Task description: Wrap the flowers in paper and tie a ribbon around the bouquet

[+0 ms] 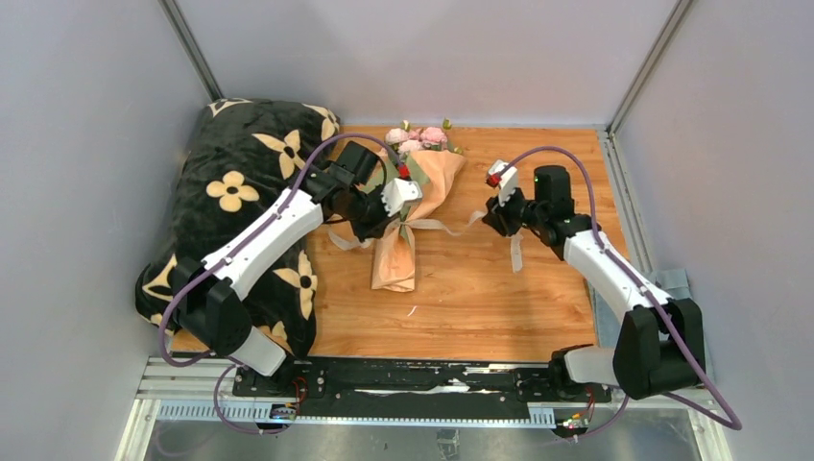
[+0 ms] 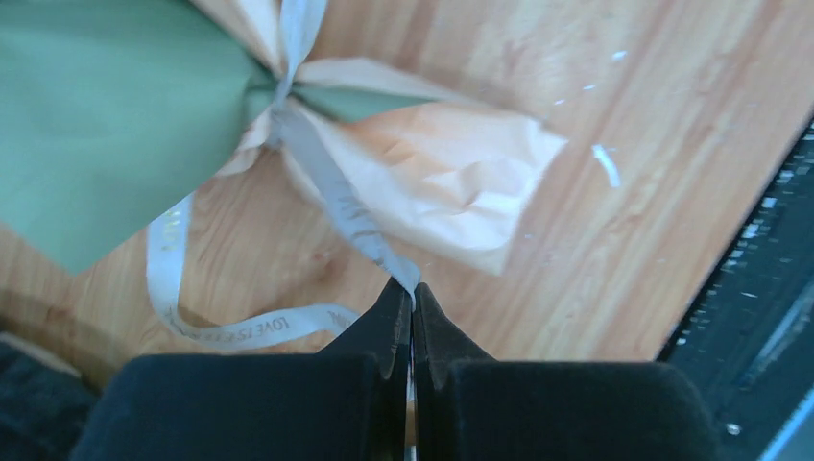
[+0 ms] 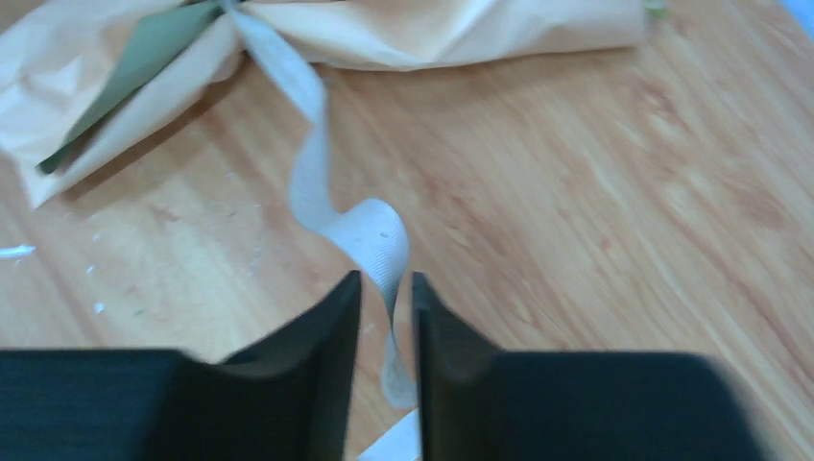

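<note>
**On the table, wrapped and cinched: only the tie is left to finish**

From above, you have the bouquet (image 1: 408, 216) lying on the table (image 1: 499, 288) between the arms. The flowers (image 1: 418, 137) point away from you and the paper (image 1: 395, 264) tapers toward the near edge. A dark cushion (image 1: 240, 192) sits at the left. The ribbon (image 1: 446, 227) crosses the waist of the cone and runs out to both sides. Your left gripper (image 1: 382, 223) is just beside the waist. Your right gripper (image 1: 491, 223) stands apart from it at the far end of a strand. Wrapping looks done from here.

At the left wrist, your jaws are pressed together on one ribbon (image 2: 336, 197) strand, which runs up to where the paper (image 2: 451, 192) is pinched in. A green fold (image 2: 96, 115) shows beside that pinch. A second, printed length loops loose on the wood.

At the right wrist, your jaws stand narrowly apart. The other ribbon (image 3: 370, 235) strand curls down slack through the gap, and I see nothing clamped.

My reading is that the ribbon is round the bouquet and drawn in. I cannot tell whether a knot holds there, and I see no bow. What remains for you is to secure the tie, and you would need that right strand back in hand to pull against the left.
</note>
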`<act>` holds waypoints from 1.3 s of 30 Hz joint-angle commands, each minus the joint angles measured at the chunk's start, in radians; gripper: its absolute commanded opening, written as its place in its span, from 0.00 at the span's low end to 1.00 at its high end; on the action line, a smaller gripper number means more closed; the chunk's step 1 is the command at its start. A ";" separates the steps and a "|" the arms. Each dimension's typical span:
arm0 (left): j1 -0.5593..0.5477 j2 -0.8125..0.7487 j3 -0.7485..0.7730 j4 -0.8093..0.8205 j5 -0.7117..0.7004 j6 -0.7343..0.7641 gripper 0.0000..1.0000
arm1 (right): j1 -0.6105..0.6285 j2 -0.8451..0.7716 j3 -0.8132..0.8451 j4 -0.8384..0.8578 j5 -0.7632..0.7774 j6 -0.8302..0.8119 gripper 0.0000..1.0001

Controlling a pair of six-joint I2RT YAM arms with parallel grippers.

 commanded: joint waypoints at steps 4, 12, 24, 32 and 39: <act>-0.078 -0.052 0.087 -0.096 0.142 -0.114 0.00 | 0.091 -0.114 -0.052 -0.137 -0.070 0.105 0.67; -0.128 -0.015 0.105 -0.006 0.165 -0.063 0.00 | 0.244 -0.243 -0.221 0.335 -0.283 0.140 0.72; -0.128 -0.183 -0.247 0.601 0.172 -0.483 0.00 | 0.518 -0.029 -0.301 0.784 -0.081 0.270 0.73; -0.128 -0.212 -0.384 0.832 0.201 -0.752 0.00 | 0.626 0.065 -0.354 0.961 0.131 0.452 0.62; -0.128 -0.219 -0.444 0.960 0.205 -0.853 0.00 | 0.637 0.128 -0.309 0.968 0.177 0.492 0.52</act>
